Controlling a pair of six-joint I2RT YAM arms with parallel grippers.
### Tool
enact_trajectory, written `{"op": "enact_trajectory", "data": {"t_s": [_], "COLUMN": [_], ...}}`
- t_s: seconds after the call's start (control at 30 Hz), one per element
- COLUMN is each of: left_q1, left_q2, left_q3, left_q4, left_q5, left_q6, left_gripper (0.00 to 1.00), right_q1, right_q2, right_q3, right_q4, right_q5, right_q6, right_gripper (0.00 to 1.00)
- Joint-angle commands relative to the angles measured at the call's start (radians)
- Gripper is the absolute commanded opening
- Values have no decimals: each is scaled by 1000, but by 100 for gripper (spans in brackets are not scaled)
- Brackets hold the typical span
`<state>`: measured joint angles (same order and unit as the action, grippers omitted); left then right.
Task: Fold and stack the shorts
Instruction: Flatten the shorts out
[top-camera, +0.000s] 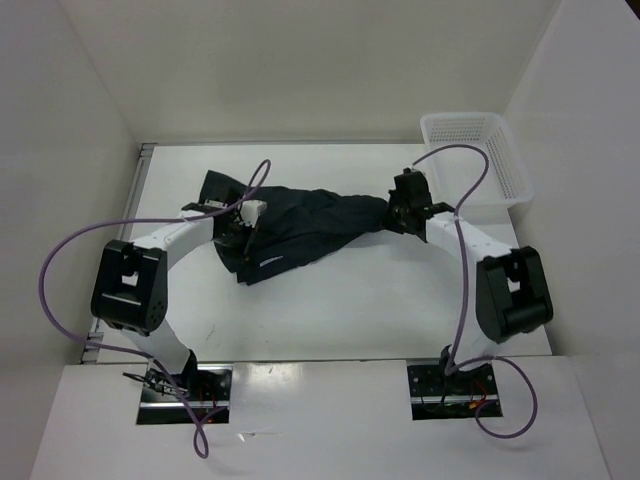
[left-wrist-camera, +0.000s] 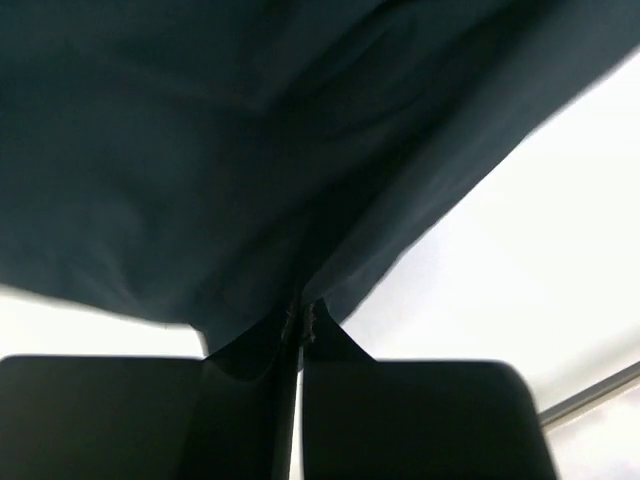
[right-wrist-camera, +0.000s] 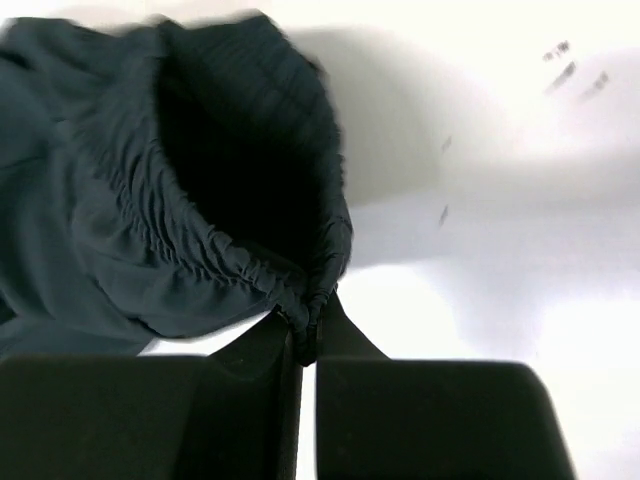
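Left tool (left-wrist-camera: 300, 325) pinching the shorts (left-wrist-camera: 250, 150)
Its fingers (left-wrist-camera: 340, 350) meet on a fold of dark cloth that fills the upper view; white desk (left-wrist-camera: 500, 300) at right.

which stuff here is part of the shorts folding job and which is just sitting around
Part of the job:
shorts, dark, spanning between the two grippers
left gripper, shut on one end of the cloth
right gripper, shut on the gathered waistband

Just lying about:
white mesh basket, far right corner, nothing touching it
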<state>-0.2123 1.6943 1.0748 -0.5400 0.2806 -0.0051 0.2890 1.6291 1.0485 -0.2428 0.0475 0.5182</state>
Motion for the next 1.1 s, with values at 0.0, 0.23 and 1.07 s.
{"op": "enact_trajectory", "data": {"t_s": [0.0, 0.23, 1.07], "left_q1": [-16, -198, -484], "left_q2": [-53, -188, -191], "left_q3": [-21, -145, -265], "left_q4": [-49, -155, -169], "left_q5": [-64, -314, -293], "left_q6": [5, 5, 5], "left_gripper": [0, 3, 68], "right_q1": [47, 88, 88], "right_q2": [-116, -205, -63], "right_q3": [-60, -105, -137], "right_q4": [-87, -193, -12], "right_q5": [35, 6, 213], "right_q6": [-26, -41, 172], "right_gripper": [0, 73, 82]}}
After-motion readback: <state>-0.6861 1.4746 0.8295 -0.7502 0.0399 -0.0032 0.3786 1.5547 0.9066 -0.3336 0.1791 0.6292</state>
